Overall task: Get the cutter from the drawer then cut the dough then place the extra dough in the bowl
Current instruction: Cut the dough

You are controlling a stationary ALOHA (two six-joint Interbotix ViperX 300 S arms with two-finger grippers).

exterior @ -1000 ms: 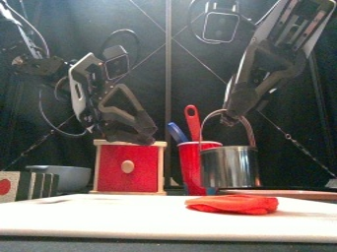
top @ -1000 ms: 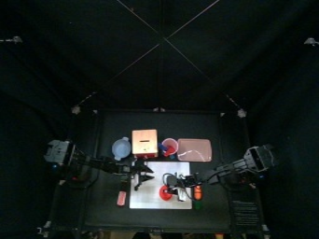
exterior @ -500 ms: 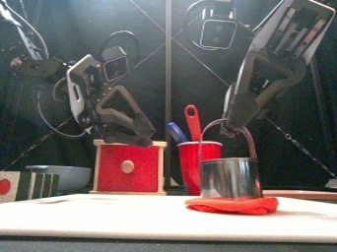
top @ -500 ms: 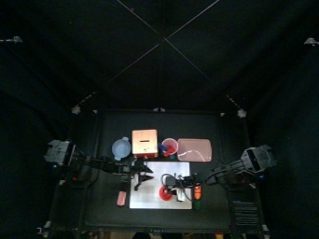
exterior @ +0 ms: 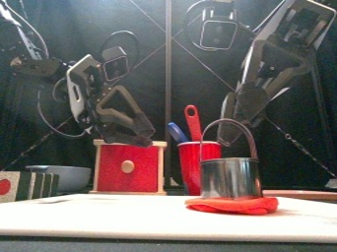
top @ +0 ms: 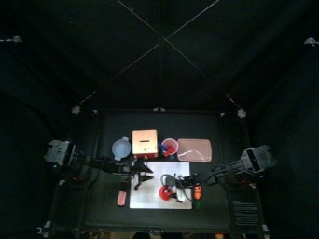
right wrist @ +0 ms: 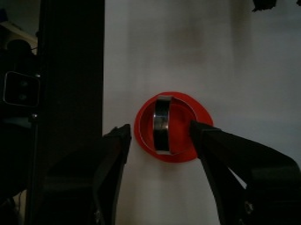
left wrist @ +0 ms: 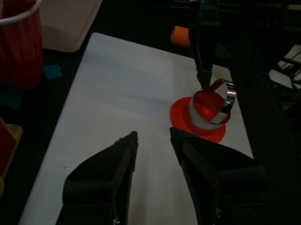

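Top view, left jaws: the left gripper point(top: 141, 175) comes in from the left and hangs over the left edge of the flat white cutting board point(top: 182, 172). It is too small here to read its jaws.
Top view, right jaws: the right gripper point(top: 181, 189) reaches in from the right, over the flat red dough disc point(top: 165, 196) lying on the board.
Top view, beyond both jaws: a row stands on the black bench point(top: 106, 191) toward the back curtain. It holds the blue-grey bowl with two small handles point(top: 121, 147), the pale wooden box with a red drawer front point(top: 145, 142), the red cup point(top: 167, 146) and the flat pink tray point(top: 196, 148).
Front view, right jaws: spread apart and gripping nothing, at the top of the wire handle. Whether they touch it cannot be told.
Front view, cutter: the round metal cutter with a wire handle point(exterior: 231, 177) stands upright on the dough disc, straight below the right jaws, with its handle arched upward.
Front view, left jaws: in the air above the wooden box, well to the side of the cutter.
Front view, between the grippers: the red cup, farther back, holds a blue toy knife point(exterior: 176, 131) and a red toy knife point(exterior: 192, 118).
Left wrist view, left jaws: parted and empty over bare board. The cutter on the dough lies ahead of them, apart, and a jaw of the right gripper comes down just beside the cutter.
Right wrist view, right jaws: wide, one on each side of the dough disc. The cutter sits between them on the middle of the dough, and neither jaw touches it.
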